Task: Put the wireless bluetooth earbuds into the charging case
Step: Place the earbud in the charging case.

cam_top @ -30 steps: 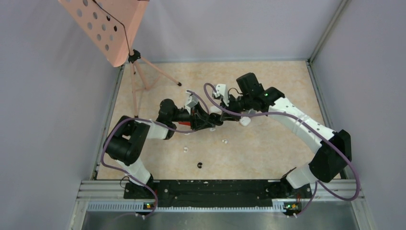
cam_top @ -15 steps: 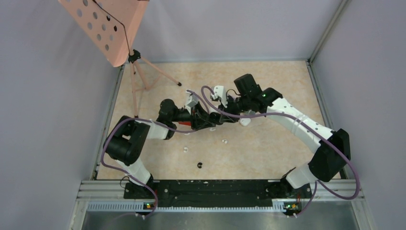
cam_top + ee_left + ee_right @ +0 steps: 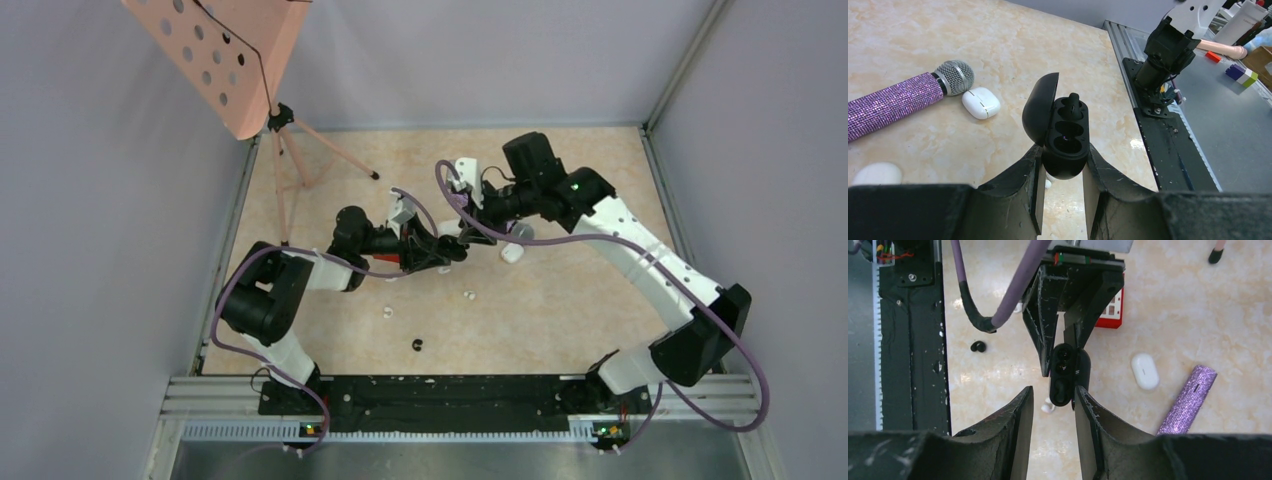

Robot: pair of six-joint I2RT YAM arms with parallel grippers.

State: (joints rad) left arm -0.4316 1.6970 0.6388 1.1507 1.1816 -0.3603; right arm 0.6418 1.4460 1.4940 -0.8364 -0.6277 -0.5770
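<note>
My left gripper (image 3: pixel 1064 154) is shut on the base of a black charging case (image 3: pixel 1067 136) and holds it above the table with its lid open. One black earbud (image 3: pixel 1073 102) stands in the far slot, stem up; the near slot looks empty. My right gripper (image 3: pixel 1053 390) is open and empty, just above the case (image 3: pixel 1064 374), not touching it. In the top view the two grippers meet mid-table: left (image 3: pixel 452 250), right (image 3: pixel 478 216). Loose on the table are a black earbud (image 3: pixel 417 346) (image 3: pixel 978 346) and white earbuds (image 3: pixel 469 295) (image 3: pixel 388 312) (image 3: pixel 1048 406).
A purple glitter microphone (image 3: pixel 898 102) (image 3: pixel 1188 400) and a white oval case (image 3: pixel 980 102) (image 3: pixel 1144 371) lie beside the grippers. Another white case (image 3: pixel 878 174) lies nearer. A pink music stand (image 3: pixel 235 60) stands at the far left. Black base rail (image 3: pixel 440 395) lines the near edge.
My right gripper has drawn back up, off the black case. The left gripper still holds the case in the same place.
</note>
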